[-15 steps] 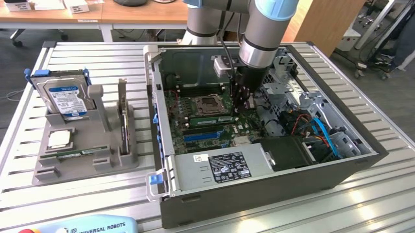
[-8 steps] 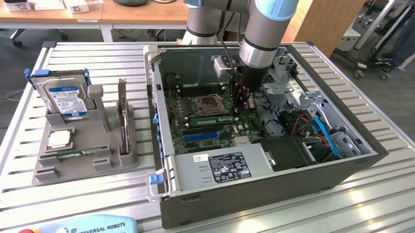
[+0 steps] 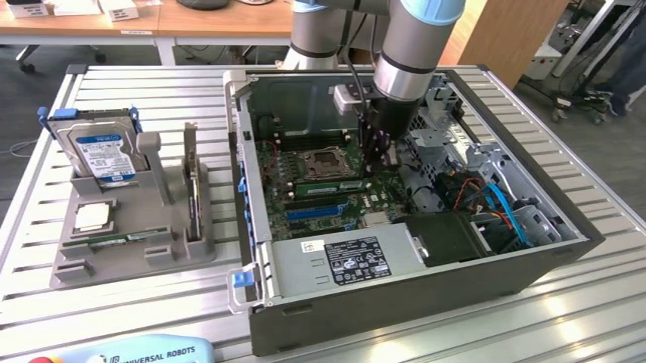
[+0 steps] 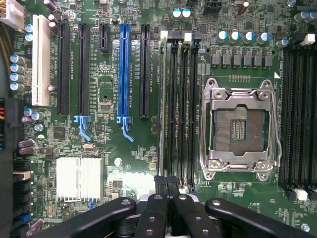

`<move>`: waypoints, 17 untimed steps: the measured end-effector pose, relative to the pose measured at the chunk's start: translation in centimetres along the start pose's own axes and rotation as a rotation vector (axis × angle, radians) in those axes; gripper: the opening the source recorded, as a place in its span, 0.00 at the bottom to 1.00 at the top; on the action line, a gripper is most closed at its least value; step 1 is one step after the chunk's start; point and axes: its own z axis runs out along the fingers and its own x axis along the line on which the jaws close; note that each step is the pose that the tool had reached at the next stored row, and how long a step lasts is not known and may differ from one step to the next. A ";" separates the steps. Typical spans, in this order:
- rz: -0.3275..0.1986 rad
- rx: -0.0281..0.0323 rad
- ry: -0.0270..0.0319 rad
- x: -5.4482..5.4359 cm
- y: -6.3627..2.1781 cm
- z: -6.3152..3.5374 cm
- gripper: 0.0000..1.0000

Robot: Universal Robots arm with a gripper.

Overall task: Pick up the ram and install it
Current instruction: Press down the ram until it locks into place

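Note:
A ram stick (image 3: 325, 184) stands in a memory slot of the motherboard (image 3: 302, 204) inside the open computer case. In the wrist view this ram (image 4: 162, 99) shows edge-on, in the slot closest to the black and blue expansion slots. My gripper (image 3: 380, 171) reaches down into the case at the end of that stick, on the exterior view's right. Its black fingertips (image 4: 161, 184) are pressed together, so the gripper (image 4: 167, 182) is shut directly over the stick's end. Whether they touch the stick I cannot tell. A second ram stick (image 3: 126, 240) lies in the grey holder (image 3: 131, 261).
The empty processor socket (image 4: 239, 130) lies beside the memory slots. The case wall (image 3: 404, 302), power supply (image 3: 343, 261) and cables (image 3: 500, 208) surround the arm. On the holder sit a silver hard drive (image 3: 101, 151) and a small processor chip (image 3: 93, 217).

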 end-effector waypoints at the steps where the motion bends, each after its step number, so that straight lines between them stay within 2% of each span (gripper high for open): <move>1: 0.000 0.0000 -0.0002 0.0 0.00 -0.04 0.10; 14: 0.000 -0.0001 -0.0001 0.0 0.02 -0.22 0.10; 17: 0.000 0.0001 -0.0001 0.0 0.64 -0.20 0.10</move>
